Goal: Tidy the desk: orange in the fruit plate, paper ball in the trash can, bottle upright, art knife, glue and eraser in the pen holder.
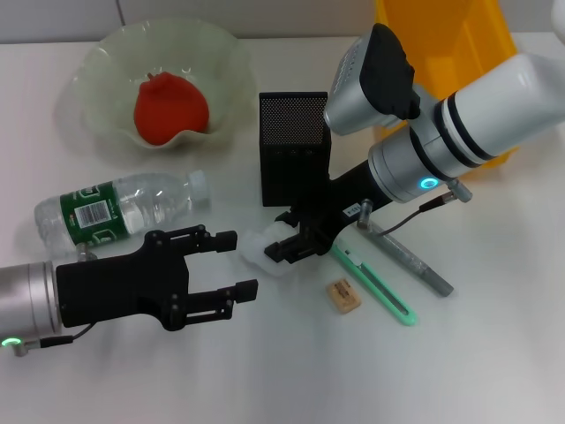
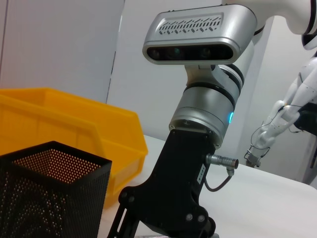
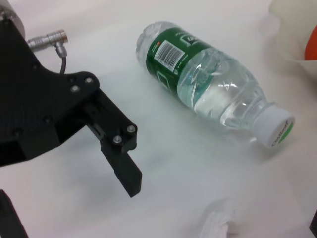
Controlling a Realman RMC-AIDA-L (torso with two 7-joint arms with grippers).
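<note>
The right tool (image 1: 290, 247) is reaching down at the centre of the head view, its black fingers spread apart and straddling the paper ball (image 1: 260, 252), a soft white crumpled wad lying on the desk (image 1: 494, 353); whether they are touching it yet I cannot tell. The left tool (image 1: 231, 265) is hovering at the lower left with its flat fingers apart, holding nothing. Judging by the layout, only one step is looking finished: the glossy red-orange fruit (image 1: 169, 109) is sitting in the fruit plate (image 1: 97, 62), a wavy-rimmed pale green glass bowl at upper left. The clear ribbed bottle (image 1: 119, 210) is lying on its side at left. The slim mint-green art knife (image 1: 375, 284), the grey tube of glue (image 1: 410, 258) and the small tan eraser (image 1: 344, 296) are lying at lower right of centre, outside the black mesh pen holder (image 1: 293, 146). The yellow plastic trash can (image 1: 441, 44) is waiting at upper right.
</note>
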